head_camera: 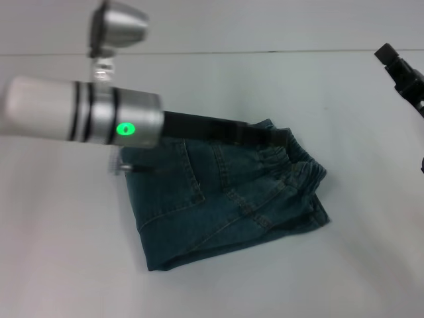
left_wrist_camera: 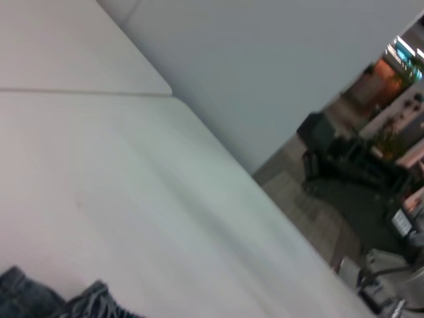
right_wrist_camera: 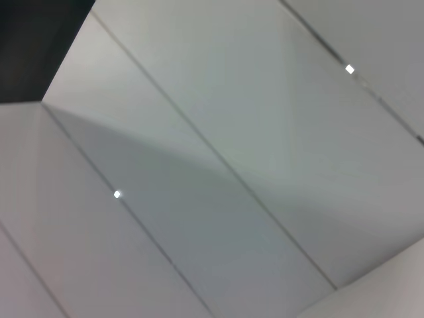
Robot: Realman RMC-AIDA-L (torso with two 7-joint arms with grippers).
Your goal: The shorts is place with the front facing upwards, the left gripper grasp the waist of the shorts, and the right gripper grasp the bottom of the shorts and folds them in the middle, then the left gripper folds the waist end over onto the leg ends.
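Observation:
The blue denim shorts (head_camera: 232,199) lie on the white table (head_camera: 59,232), folded lengthwise, with the elastic waist (head_camera: 295,173) toward the right and the leg ends toward the lower left. My left arm reaches across from the left, and its gripper (head_camera: 279,136) sits at the far corner of the waist, hovering above the fabric. A scrap of the denim (left_wrist_camera: 40,298) shows in the left wrist view. My right gripper (head_camera: 403,71) hangs raised at the upper right, away from the shorts. The right wrist view shows pale panels and a black shape at the upper left.
The white table (left_wrist_camera: 132,199) spreads bare around the shorts on all sides. Its far edge (left_wrist_camera: 278,199) shows in the left wrist view, with room furniture beyond.

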